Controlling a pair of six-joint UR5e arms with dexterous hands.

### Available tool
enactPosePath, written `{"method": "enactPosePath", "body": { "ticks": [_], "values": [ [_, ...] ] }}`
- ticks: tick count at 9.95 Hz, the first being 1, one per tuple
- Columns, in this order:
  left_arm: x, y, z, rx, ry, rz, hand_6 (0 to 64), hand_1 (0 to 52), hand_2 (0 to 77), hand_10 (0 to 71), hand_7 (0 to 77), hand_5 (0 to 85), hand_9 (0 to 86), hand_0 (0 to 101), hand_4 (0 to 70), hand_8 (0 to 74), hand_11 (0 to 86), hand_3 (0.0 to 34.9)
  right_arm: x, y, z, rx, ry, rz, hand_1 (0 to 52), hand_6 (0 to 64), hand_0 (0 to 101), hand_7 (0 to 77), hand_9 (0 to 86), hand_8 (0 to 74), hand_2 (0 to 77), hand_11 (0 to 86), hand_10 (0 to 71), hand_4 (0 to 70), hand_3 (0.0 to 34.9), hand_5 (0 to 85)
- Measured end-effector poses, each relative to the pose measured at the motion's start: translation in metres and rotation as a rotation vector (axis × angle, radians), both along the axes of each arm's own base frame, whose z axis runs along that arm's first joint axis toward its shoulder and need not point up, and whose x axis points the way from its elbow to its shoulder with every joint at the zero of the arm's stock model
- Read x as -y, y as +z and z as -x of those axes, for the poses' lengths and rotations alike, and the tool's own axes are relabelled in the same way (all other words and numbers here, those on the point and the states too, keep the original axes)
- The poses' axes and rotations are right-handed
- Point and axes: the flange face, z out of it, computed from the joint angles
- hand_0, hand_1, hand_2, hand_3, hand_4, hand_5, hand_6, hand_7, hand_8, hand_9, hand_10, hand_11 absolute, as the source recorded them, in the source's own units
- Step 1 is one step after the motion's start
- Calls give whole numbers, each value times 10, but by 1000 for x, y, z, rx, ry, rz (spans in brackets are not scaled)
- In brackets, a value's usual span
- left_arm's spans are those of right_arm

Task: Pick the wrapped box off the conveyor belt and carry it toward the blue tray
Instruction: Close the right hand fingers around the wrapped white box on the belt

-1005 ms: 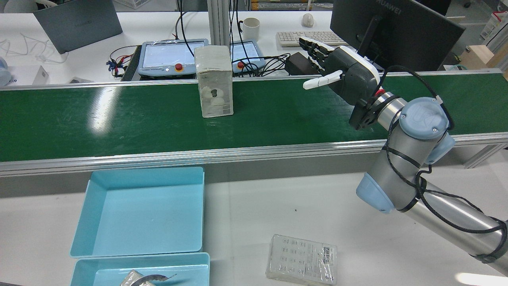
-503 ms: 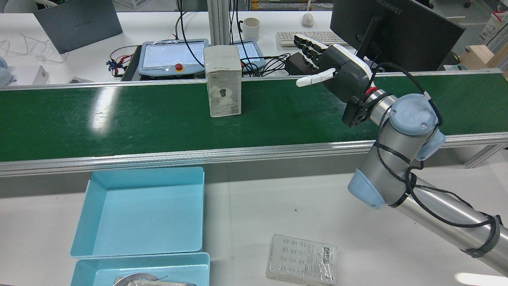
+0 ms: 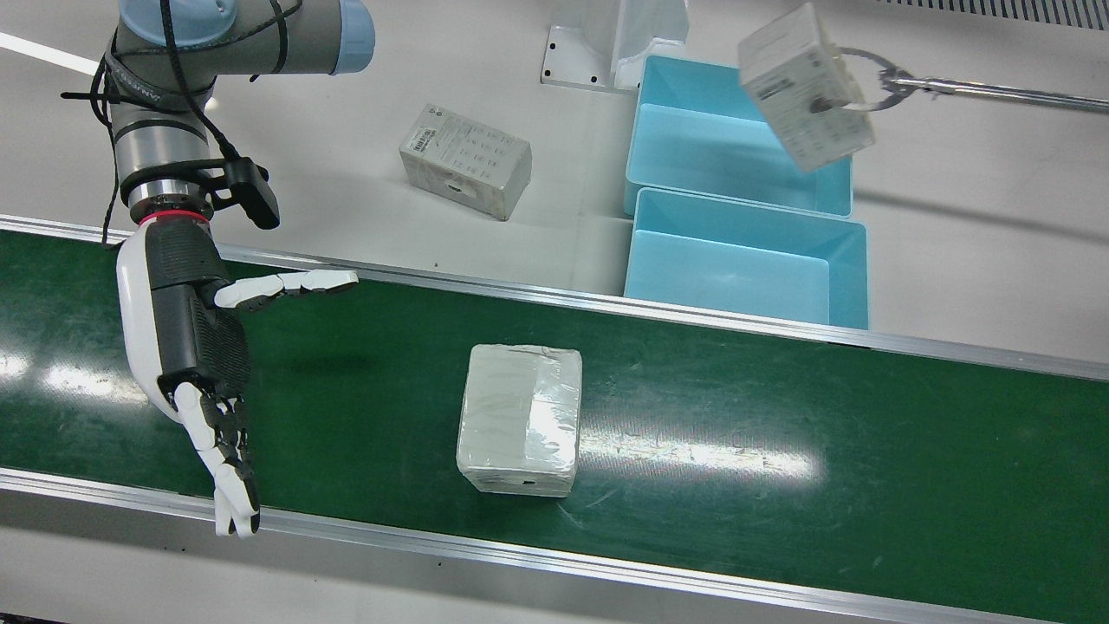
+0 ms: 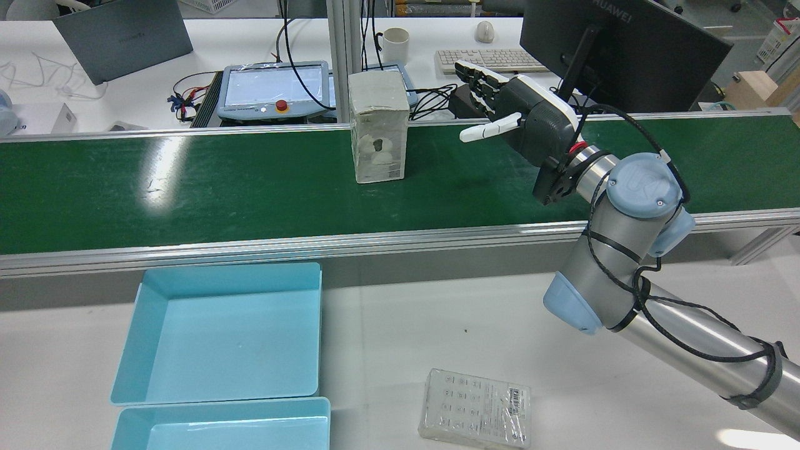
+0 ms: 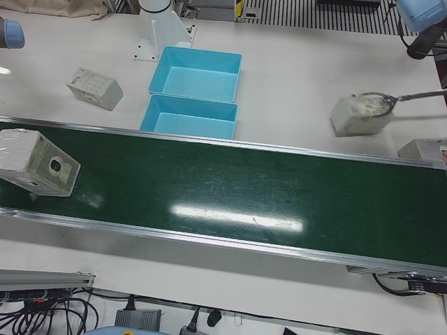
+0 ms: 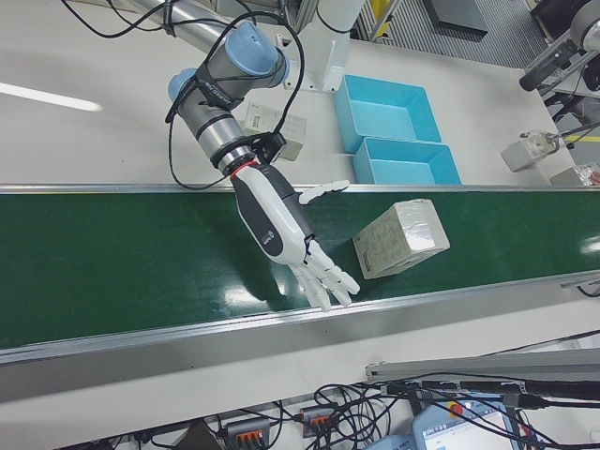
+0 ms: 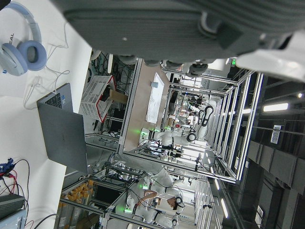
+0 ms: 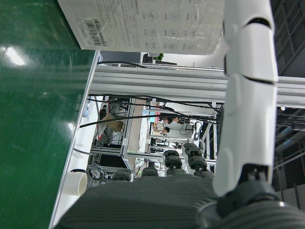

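Observation:
The wrapped box stands upright on the green conveyor belt; it also shows as the box from above and the box from the front. My right hand hovers over the belt just right of it in the rear view, open, fingers straight and thumb pointing at the box, not touching. From above, the same hand is left of the box. The left hand shows only as a dark palm with nothing in it. Two blue trays sit on the white table before the belt.
A second wrapped box lies flat on the table near the right arm. Another box is held by a metal claw on a thin rod off to the side of the trays. Teach pendants, cables, a mug and a monitor stand beyond the belt.
The box has travelled right along the belt toward my right hand. The hand has shifted left toward it. The claw over the nearest tray has left the rear view.

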Motion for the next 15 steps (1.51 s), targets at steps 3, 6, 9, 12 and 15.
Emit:
{"method": "enactPosePath", "body": {
  "ticks": [3,6,9,12,15],
  "values": [
    [0,0,0,0,0,0,0,0,11,5,0,11,0,0,0,0,0,0,-1,1,3,-1,-4,1,142,0,479,16,11,0,109,11,5,60,33,76],
    [0,0,0,0,0,0,0,0,11,0,0,11,0,0,0,0,0,0,-1,2,4,-2,-6,3,142,0,479,16,11,0,114,11,5,65,19,76],
    [0,0,0,0,0,0,0,0,11,0,0,11,0,0,0,0,0,0,0,5,7,-6,-8,7,142,0,478,16,11,0,109,11,0,76,19,76],
    [0,0,0,0,0,0,0,0,5,0,0,11,0,0,0,0,0,0,0,3,13,-6,-16,7,142,0,477,16,11,0,109,11,5,76,21,76],
    [0,0,0,0,0,0,0,0,5,0,0,11,0,0,0,0,0,0,3,5,18,-10,-18,12,142,0,478,16,11,0,114,11,5,76,2,76]
  ]
}}
